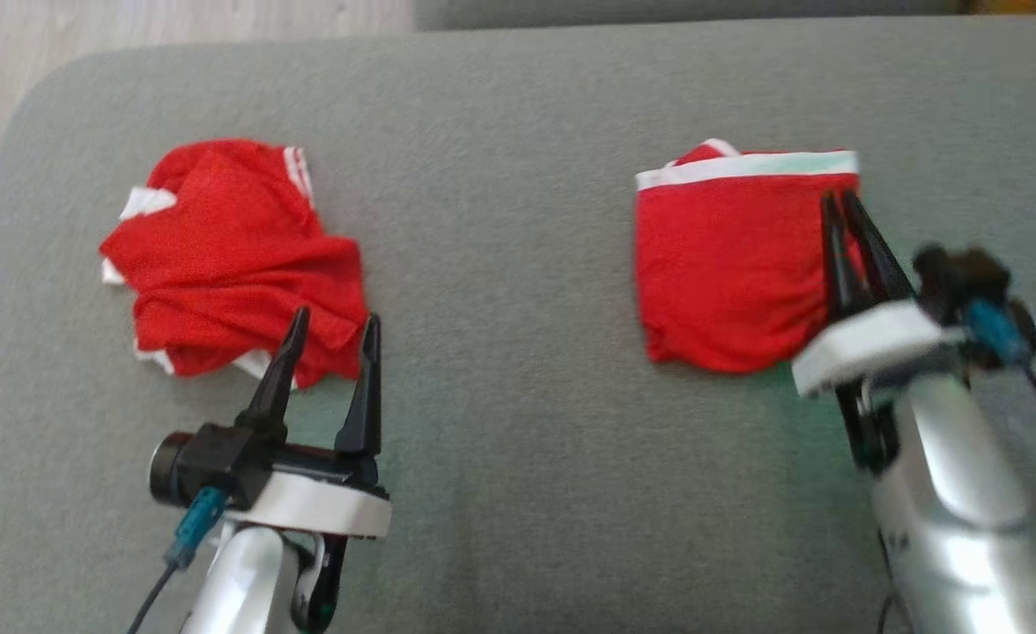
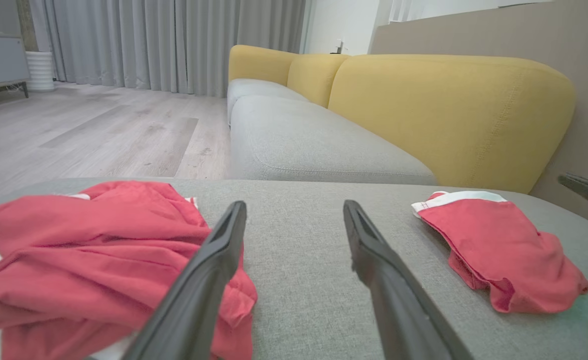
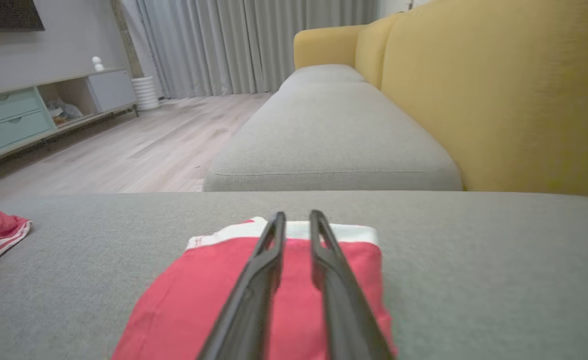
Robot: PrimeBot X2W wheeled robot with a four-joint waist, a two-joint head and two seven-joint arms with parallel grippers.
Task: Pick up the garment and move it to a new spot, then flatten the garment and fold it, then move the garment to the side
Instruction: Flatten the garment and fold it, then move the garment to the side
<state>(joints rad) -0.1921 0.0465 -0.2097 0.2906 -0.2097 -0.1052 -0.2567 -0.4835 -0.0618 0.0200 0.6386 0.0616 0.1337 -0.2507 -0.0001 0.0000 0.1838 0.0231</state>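
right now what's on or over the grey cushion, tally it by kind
crumpled red garment: 1
folded red garment: 1
grippers: 2, the left gripper and the right gripper
total: 4

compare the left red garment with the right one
The left garment is crumpled in a heap; the right garment is folded flat into a neat rectangle. The left garment's white trim shows in scattered bits; the right garment's runs as one straight band. Both are red, on the grey cushion.
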